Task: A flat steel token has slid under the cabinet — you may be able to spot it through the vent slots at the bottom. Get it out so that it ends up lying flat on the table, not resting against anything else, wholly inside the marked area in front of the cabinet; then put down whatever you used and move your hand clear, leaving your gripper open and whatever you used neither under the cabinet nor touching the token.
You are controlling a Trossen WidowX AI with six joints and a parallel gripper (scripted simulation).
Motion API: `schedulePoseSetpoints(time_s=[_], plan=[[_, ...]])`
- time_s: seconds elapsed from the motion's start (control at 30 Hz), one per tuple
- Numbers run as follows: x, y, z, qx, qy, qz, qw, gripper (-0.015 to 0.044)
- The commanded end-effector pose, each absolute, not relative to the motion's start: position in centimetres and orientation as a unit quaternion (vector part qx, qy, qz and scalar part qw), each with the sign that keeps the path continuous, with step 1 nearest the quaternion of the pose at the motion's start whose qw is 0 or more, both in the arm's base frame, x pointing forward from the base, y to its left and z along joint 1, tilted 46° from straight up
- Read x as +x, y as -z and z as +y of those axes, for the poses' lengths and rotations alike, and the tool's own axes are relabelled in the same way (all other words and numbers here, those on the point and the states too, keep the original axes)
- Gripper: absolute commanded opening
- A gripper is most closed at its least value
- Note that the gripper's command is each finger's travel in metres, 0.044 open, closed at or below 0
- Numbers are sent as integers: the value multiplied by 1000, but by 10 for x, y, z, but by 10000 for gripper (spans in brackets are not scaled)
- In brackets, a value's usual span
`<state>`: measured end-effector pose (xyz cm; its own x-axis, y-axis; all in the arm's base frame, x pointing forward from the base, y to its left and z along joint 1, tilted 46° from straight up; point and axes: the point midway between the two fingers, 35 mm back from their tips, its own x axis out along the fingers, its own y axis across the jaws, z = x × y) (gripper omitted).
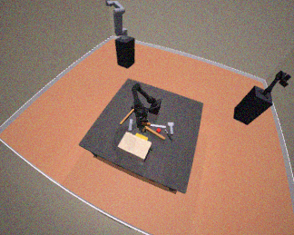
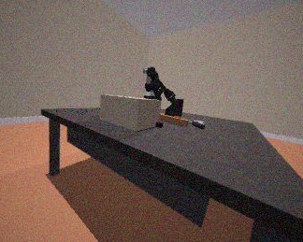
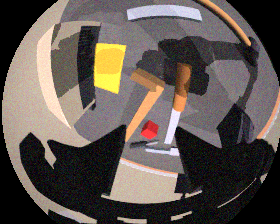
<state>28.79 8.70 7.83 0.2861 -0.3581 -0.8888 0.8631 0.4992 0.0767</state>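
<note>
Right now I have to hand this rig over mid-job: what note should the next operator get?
Tool: open, empty, hanging above the cluster of tools behind the cabinet.
Things: yellow marked area at the cabinet's side; a wooden-handled tool, a white-handled one and a red cube lie below the fingers. The token is not visible in any view.
Done: arm brought over the tools, jaws open.
Left: pick an implement, draw the token into the marked area, set the implement down clear of cabinet and token, withdraw with jaws open.

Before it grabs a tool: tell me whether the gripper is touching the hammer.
Apart. The wrist view shows the open gripper with its dark fingers low in frame, table visible between them and the hammer farther ahead.
</note>
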Motion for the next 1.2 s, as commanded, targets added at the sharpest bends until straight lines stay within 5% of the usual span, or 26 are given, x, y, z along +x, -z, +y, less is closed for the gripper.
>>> schedulePoseSetpoints(time_s=[0.0,1.17], plan=[[280,-64,64,242,460,412,748,270],[277,-20,0,149,532,353,756,270]])
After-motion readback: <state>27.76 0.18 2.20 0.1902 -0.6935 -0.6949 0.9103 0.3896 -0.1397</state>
